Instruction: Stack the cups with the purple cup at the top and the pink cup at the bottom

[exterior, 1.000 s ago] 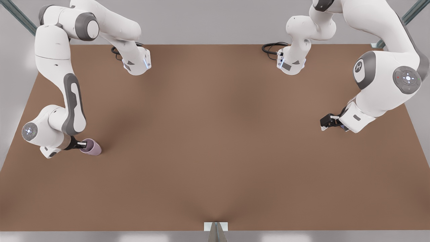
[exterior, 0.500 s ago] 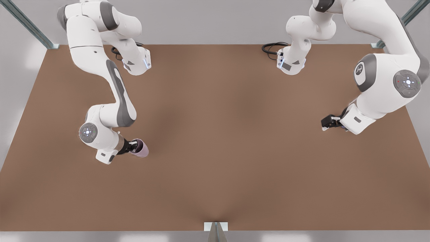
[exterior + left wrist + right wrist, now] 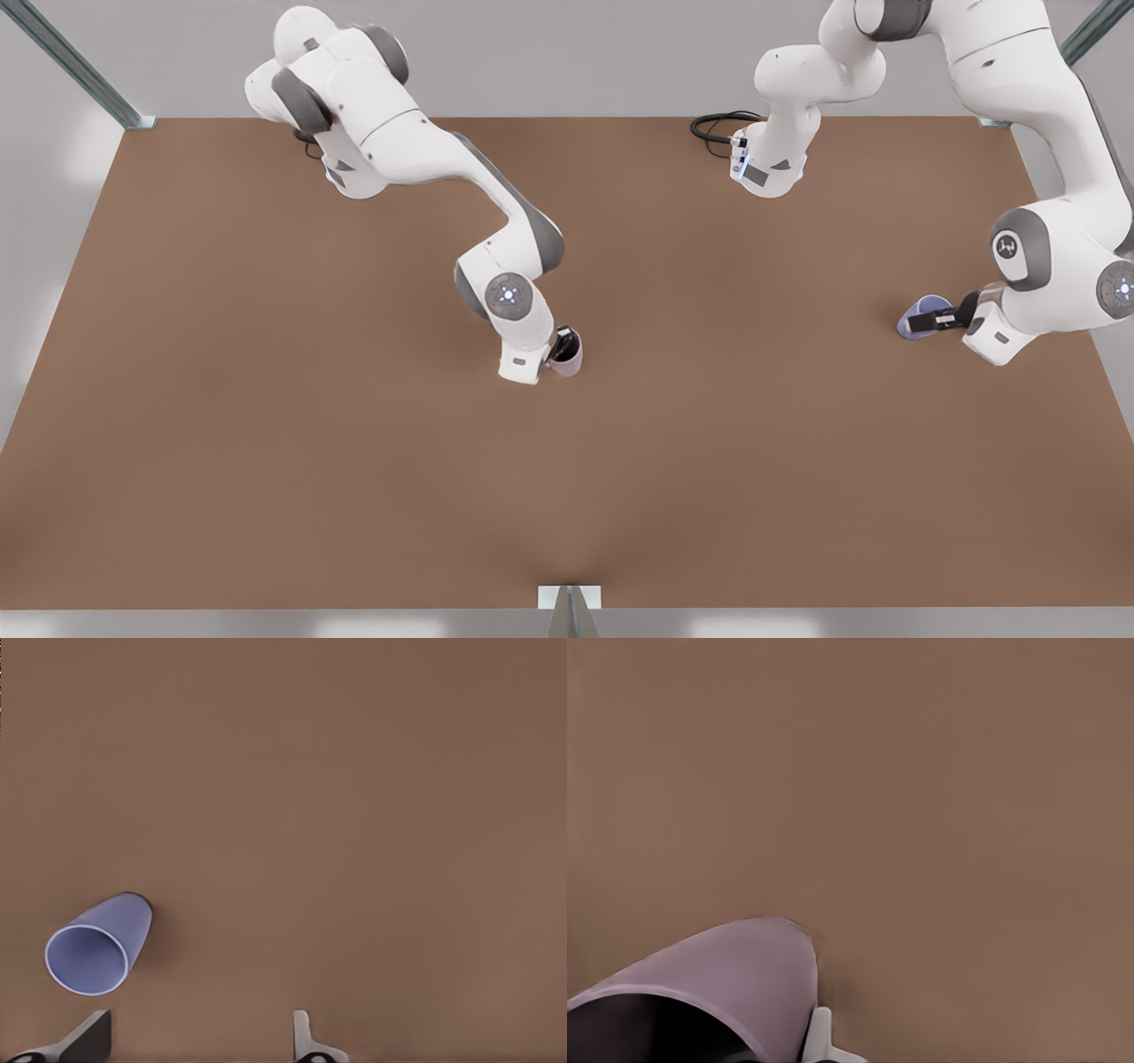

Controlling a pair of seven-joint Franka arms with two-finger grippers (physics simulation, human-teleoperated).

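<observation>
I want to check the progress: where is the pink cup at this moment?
The pink cup is near the middle of the table in the front view, held by the right gripper, far from the purple cup on the front view's right.

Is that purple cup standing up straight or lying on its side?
Cannot tell for sure. The purple cup sits beside the left gripper's open fingers, its open mouth and whole side both showing, which could be tipping or just camera angle.
</observation>
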